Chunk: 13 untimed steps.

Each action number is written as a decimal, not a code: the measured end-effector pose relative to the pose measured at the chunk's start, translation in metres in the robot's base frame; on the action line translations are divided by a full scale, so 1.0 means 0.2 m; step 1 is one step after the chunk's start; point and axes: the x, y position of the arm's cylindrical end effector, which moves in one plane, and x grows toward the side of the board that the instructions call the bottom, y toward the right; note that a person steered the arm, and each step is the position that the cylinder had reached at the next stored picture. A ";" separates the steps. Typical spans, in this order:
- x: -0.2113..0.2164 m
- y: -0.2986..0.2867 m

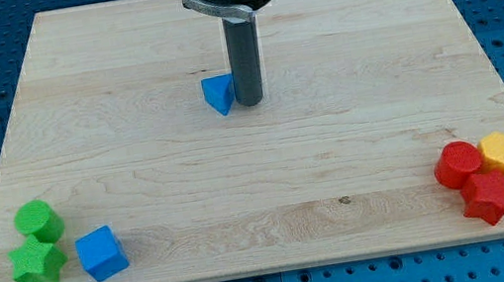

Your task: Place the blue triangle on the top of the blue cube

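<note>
— Tip where? Any pincer?
— No pincer, so nothing apart or together; just a rod, its end touching the right side of the blue triangle, up in the surface's top middle.
— Blue cube?
— Bottom left, well apart, beside the green blocks.
— Which way to push?
— Down and leftward, judging by the layout. Tip on the right flank; probably better shifted to the upper right before driving the triangle to just above the cube.
</note>
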 end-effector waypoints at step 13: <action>0.08 -0.52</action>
